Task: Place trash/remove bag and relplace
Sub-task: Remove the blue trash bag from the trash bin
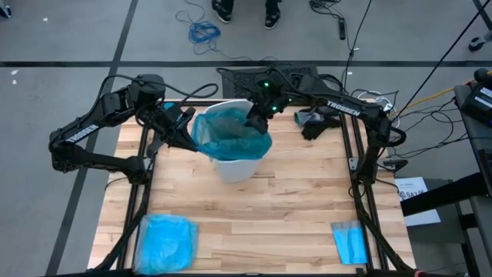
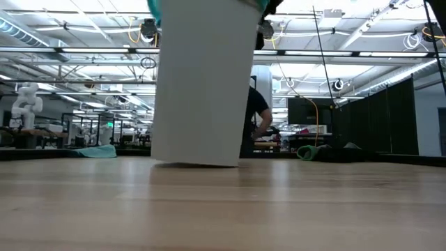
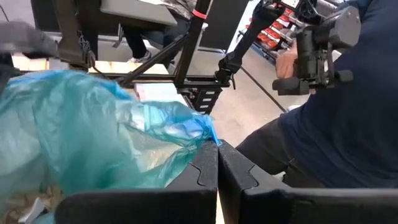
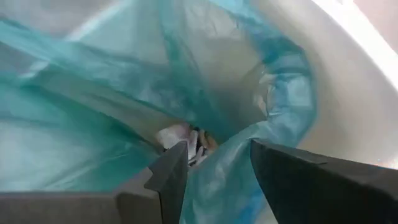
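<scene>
Where overhead shows only bag, wrist-view trash inside.

- Floor: grey, crossed by dark lines, with a coiled blue cable lying on it.
- Counter: light wood planks.
- Ceiling: exposed beams with strip lights.
- Far side: dark partition wall; a person in dark clothing stands there.

One white bin, one teal bag, two blue plastic pieces, two grippers
</scene>
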Motion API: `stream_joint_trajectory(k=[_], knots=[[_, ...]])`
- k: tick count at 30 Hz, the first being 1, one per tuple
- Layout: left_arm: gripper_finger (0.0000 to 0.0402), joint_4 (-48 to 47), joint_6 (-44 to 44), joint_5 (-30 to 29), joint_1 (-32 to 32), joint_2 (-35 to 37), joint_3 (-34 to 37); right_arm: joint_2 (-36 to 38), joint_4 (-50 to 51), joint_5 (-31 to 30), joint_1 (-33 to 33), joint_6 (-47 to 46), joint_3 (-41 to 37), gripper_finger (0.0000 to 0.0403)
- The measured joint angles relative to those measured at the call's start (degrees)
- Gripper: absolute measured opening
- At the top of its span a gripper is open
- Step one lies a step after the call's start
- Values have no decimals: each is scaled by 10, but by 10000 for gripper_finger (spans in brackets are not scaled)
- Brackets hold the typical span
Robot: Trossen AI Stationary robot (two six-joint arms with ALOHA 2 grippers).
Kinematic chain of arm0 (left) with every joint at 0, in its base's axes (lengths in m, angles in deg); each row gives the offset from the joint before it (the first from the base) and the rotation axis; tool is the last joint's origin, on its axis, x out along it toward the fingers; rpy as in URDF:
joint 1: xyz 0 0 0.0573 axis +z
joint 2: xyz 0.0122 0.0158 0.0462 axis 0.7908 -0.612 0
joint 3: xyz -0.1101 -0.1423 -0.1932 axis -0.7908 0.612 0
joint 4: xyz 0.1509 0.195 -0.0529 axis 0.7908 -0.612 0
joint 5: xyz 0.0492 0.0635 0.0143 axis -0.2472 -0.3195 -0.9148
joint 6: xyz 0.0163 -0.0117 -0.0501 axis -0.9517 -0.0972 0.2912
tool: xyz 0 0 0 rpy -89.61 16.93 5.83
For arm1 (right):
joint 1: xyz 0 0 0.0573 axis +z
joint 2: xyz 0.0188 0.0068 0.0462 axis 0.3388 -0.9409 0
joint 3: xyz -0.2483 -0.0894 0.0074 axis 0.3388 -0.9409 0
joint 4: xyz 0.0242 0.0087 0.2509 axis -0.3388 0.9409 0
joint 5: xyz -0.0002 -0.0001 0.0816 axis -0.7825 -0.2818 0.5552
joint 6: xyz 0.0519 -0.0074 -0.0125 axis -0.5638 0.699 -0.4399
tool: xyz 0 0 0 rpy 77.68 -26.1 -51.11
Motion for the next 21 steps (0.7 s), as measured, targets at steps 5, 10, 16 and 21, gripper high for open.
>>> stream_joint_trajectory(k=[5, 10, 16, 21], knots=[[0, 1, 0, -7, 0, 0, 0, -5, 6, -86, 13, -10, -3, 124], [0, -9, -2, -43, 0, 0, 0, -3, -3, -106, 19, 2, -3, 13], [0, -55, -42, -102, 0, -16, 2, 17, -41, -118, 21, -8, -3, 1], [0, -43, -64, -107, 1, -38, 26, 48, -67, -116, 11, -10, -2, 0]])
